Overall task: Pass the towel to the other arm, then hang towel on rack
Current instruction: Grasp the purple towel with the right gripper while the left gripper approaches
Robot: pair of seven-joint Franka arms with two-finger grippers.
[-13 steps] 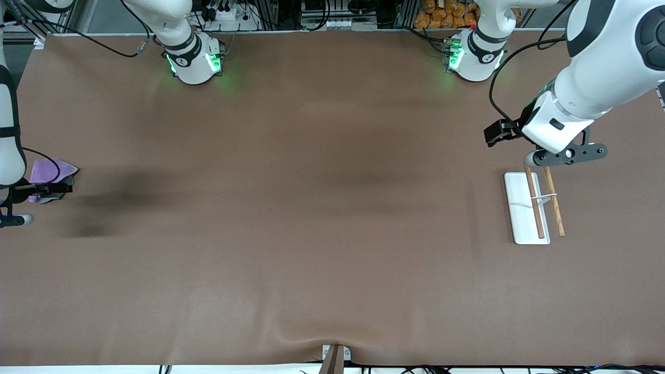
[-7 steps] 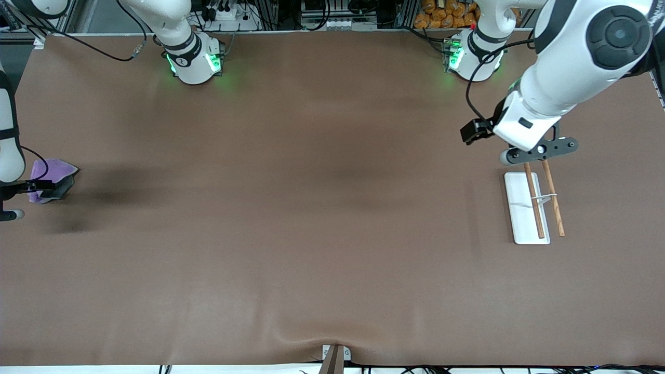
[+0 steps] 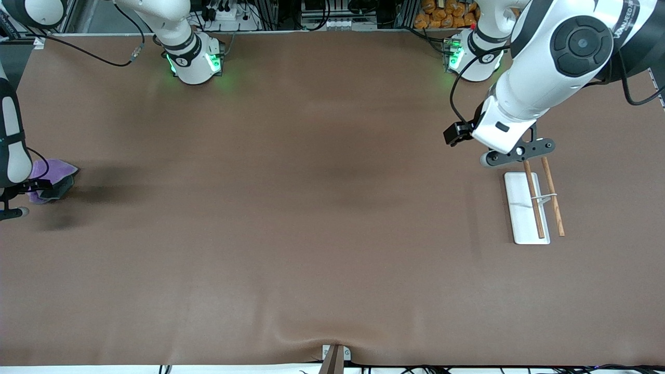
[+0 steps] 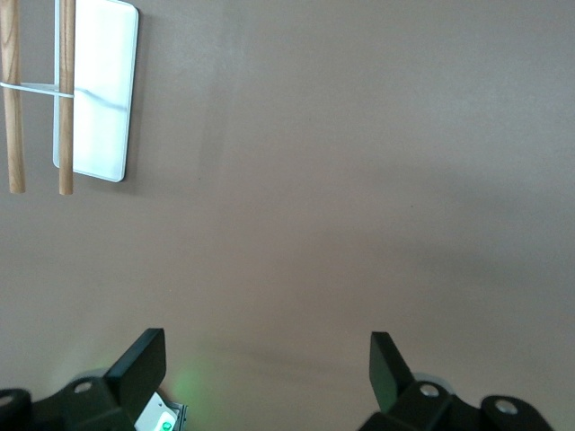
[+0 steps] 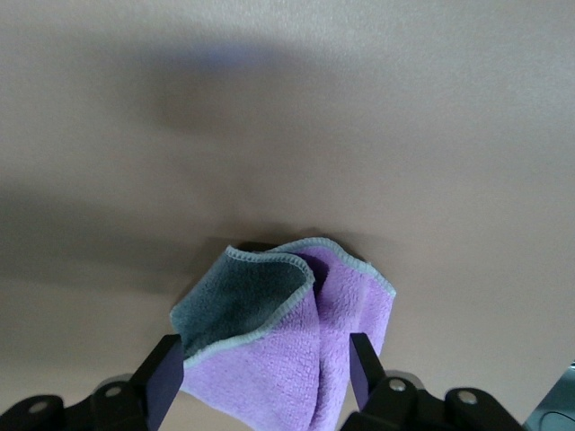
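The purple towel point(image 3: 56, 169) lies crumpled on the table at the right arm's end. In the right wrist view the towel point(image 5: 287, 359) fills the gap between my right gripper's point(image 5: 265, 373) open fingers, which stand on either side of it. In the front view the right gripper point(image 3: 31, 188) is low over the towel and mostly cut off. The rack point(image 3: 526, 208) stands at the left arm's end, a white base with two brown rods. My left gripper point(image 3: 501, 132) hangs open and empty over bare table beside the rack's end that lies farther from the front camera. The rack point(image 4: 99, 90) also shows in the left wrist view.
The brown table cover point(image 3: 311, 208) spans the whole table between towel and rack. The arm bases point(image 3: 195, 62) with green lights stand along the table's edge farthest from the front camera.
The left arm has swung toward the table's middle, off the rack's end. The right arm has shifted slightly over the towel; the towel has not moved.
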